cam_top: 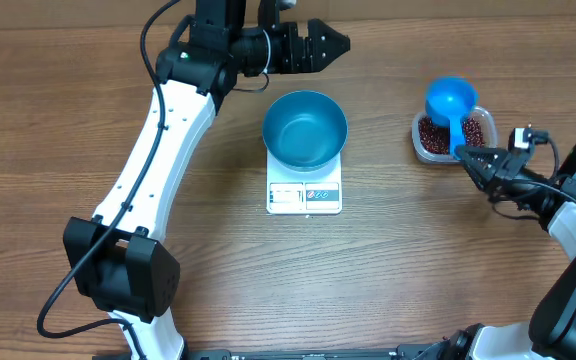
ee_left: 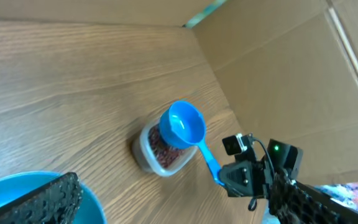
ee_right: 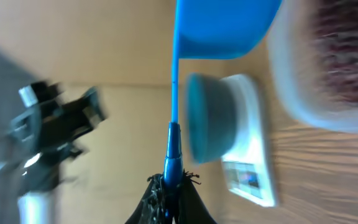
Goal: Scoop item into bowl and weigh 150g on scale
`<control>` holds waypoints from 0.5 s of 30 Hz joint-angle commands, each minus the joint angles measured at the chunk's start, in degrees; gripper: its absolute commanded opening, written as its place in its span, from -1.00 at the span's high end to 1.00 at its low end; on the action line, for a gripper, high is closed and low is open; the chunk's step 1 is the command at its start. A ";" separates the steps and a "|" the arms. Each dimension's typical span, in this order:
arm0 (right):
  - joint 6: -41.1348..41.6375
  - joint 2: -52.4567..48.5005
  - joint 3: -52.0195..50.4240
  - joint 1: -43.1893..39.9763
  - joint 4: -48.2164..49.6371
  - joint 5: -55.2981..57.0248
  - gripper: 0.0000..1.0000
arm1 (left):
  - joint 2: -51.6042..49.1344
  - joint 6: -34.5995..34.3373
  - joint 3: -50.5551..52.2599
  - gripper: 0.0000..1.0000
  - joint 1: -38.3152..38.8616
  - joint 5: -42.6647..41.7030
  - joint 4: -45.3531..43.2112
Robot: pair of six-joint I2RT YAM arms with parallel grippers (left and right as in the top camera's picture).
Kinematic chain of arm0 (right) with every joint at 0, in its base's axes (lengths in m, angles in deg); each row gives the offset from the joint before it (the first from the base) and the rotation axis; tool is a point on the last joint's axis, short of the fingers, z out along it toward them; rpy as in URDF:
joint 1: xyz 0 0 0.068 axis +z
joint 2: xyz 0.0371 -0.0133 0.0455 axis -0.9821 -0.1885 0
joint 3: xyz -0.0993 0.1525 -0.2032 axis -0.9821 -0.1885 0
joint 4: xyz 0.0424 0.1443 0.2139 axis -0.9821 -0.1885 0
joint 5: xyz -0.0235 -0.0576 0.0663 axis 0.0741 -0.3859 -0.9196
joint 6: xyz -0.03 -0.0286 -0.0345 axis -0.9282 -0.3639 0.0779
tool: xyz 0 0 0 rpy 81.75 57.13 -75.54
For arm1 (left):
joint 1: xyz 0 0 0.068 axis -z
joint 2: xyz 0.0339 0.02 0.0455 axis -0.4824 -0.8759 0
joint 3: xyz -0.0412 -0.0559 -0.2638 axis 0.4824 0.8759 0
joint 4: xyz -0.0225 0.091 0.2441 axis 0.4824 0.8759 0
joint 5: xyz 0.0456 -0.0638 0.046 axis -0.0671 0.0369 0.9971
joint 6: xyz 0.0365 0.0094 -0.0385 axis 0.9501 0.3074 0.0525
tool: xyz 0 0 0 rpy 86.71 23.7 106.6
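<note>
The empty scoop [cam_top: 450, 98], clamped in the right end effector [cam_top: 465, 153], is poised ahead over the beans [cam_top: 430, 132]; dipping is required. The left end effector [cam_top: 333, 45] is held wide.

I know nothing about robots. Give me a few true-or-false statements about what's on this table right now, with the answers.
1. The blue bowl sits on the white scale. True.
2. The bowl is full. False: it is empty; the beans lie in the clear tub.
3. The right pincer grips the blue scoop by its handle. True.
4. The left pincer is holding the tub. False: it is open, holding nothing, just beyond the bowl.
</note>
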 commanded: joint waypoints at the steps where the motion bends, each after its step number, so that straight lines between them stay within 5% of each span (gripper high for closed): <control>1: -13.66 0.37 -0.57 -0.46 -6.19 15.30 0.92 | 0.76 4.15 -0.07 -1.00 -0.94 3.17 3.02; 15: -18.93 0.39 5.22 -0.46 -23.39 25.99 0.93 | 0.76 7.48 -0.07 -0.99 -0.94 8.13 6.80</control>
